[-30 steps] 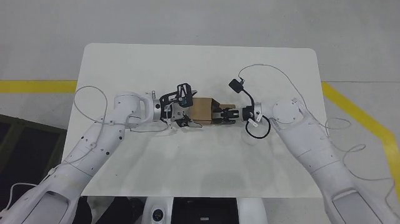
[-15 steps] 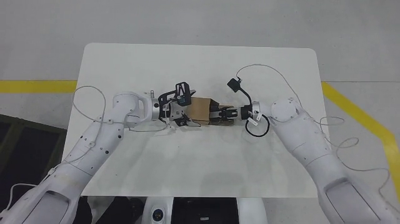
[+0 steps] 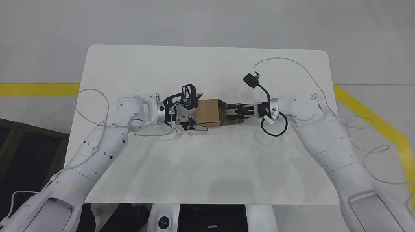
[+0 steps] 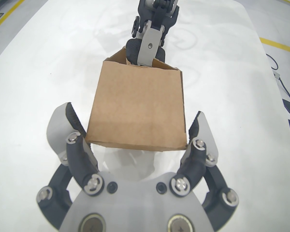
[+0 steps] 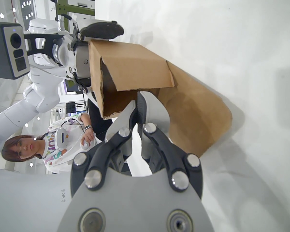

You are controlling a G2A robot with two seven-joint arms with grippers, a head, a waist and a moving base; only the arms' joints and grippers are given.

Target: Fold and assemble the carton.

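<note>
Brown cardboard carton (image 3: 209,112), centre frame: left gripper (image 4: 133,111) clasps its end, fingers (image 4: 73,118) wide. Right gripper (image 5: 137,105), fingers (image 5: 151,108) pinched together, should press flap (image 5: 198,117) squarely inward.

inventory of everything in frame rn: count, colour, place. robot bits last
table: 1, white, centre of the top view
carton: 1, brown, middle of the table, one end open
floor: 1, grey, around the table
yellow line: 2, on the floor, one off each side of the table
left pincer: 1, grey and black, fingers spread wide and clasped on the corners of the carton's other end
right pincer: 1, grey and black, shut, tip poked into the carton's open end
</note>
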